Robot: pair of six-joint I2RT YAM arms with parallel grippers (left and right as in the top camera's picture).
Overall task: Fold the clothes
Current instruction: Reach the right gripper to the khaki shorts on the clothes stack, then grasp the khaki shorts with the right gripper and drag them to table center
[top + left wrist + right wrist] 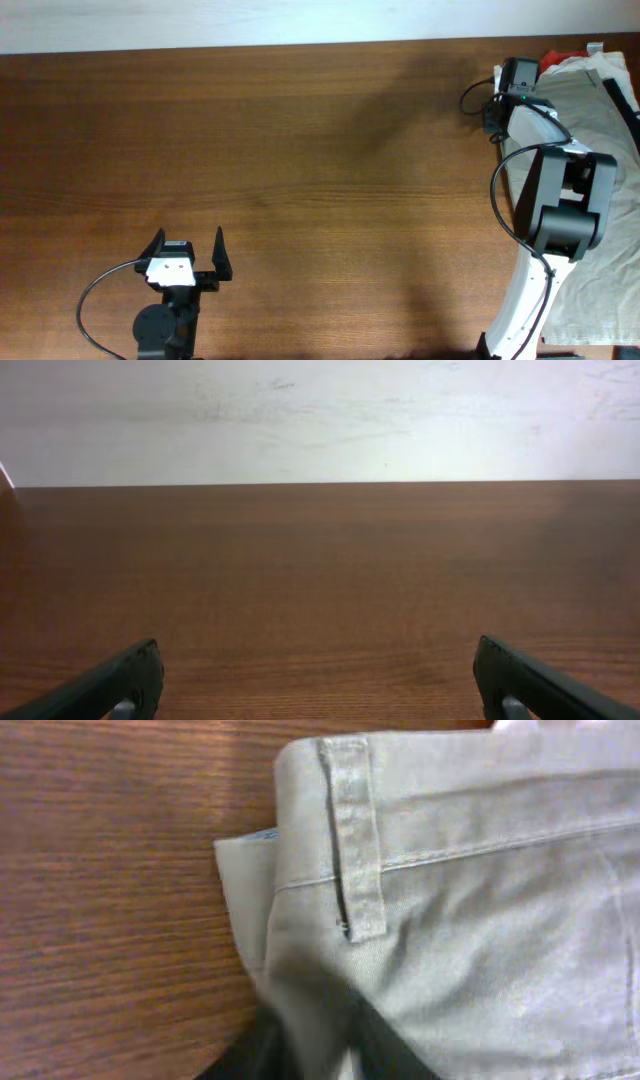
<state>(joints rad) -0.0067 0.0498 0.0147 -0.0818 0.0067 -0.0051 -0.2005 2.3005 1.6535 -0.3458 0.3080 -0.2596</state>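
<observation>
Khaki trousers (598, 112) lie in a pile at the table's right edge. In the right wrist view their waistband and a belt loop (352, 840) fill the frame. My right gripper (514, 76) is at the pile's left edge, and its dark fingers (320, 1035) are shut on a fold of the khaki cloth. My left gripper (188, 252) is near the front left of the table, open and empty, far from the clothes. Its two fingertips (318, 680) frame bare wood.
A red garment (560, 56) peeks out at the back of the pile. The brown wooden table (300, 160) stretches left of the clothes. A pale wall (320, 410) runs behind the far table edge. The right arm's body (562, 205) lies over the pile.
</observation>
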